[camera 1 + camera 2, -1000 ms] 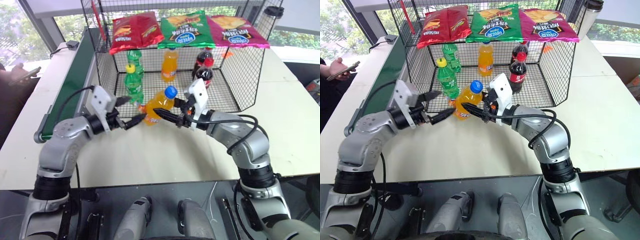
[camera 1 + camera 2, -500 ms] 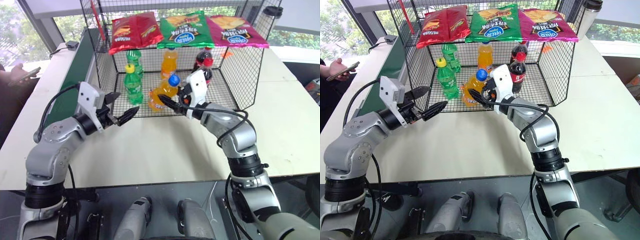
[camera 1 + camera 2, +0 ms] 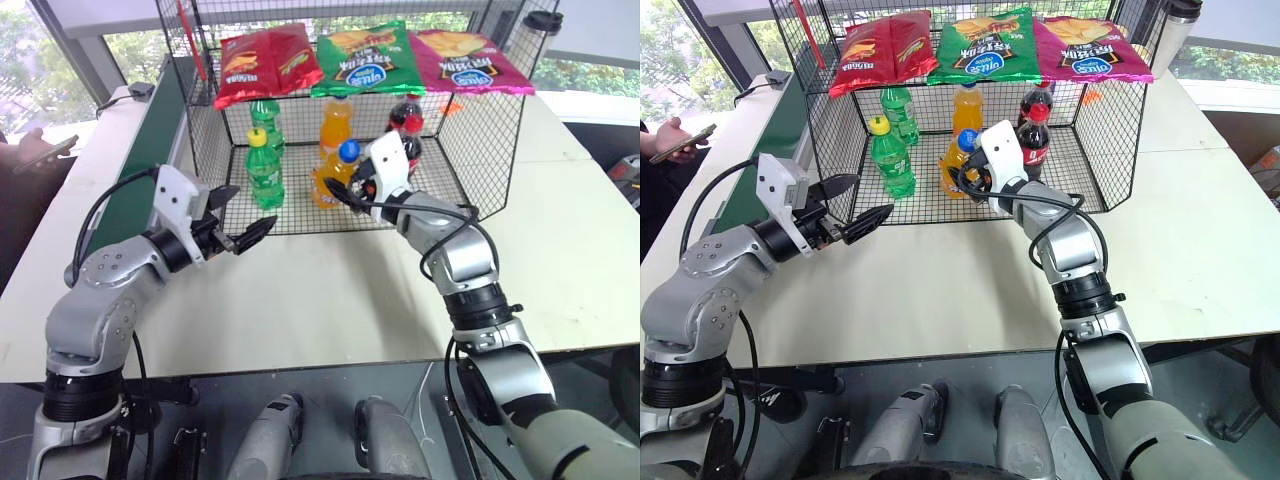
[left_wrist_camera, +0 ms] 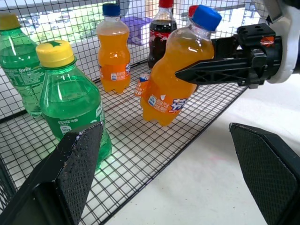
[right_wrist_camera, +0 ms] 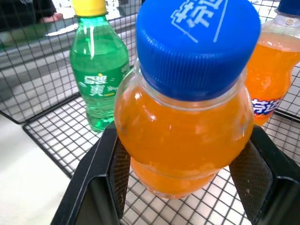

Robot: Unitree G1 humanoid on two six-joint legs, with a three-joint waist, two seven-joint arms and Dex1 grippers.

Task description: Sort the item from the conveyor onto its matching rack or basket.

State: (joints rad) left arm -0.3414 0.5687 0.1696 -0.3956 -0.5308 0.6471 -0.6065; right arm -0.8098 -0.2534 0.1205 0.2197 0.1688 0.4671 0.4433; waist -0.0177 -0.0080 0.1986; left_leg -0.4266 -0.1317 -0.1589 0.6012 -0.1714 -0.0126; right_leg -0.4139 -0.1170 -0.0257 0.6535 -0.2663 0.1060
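I've got the orange soda bottle (image 3: 333,177) pinched in my right gripper (image 3: 343,193) — clamped around its body, tilted, blue cap up, held just above the mesh floor inside the open front of the black wire cage (image 3: 480,150). It hangs between a green bottle (image 3: 264,169) and a cola bottle (image 3: 408,128), with another orange bottle (image 3: 337,122) behind. My left gripper (image 3: 243,222) hovers over the white table (image 3: 330,290) — jaws wide, holding nothing. The conveyor (image 3: 150,150) runs along the left.

Orange soda bottle (image 3: 333,177): blue cap, orange label, tilted, clamped by the right tool (image 3: 338,190), held just above the mesh floor inside the black wire cage (image 3: 480,150). Green conveyor belt (image 3: 145,160) lies left of the cage.
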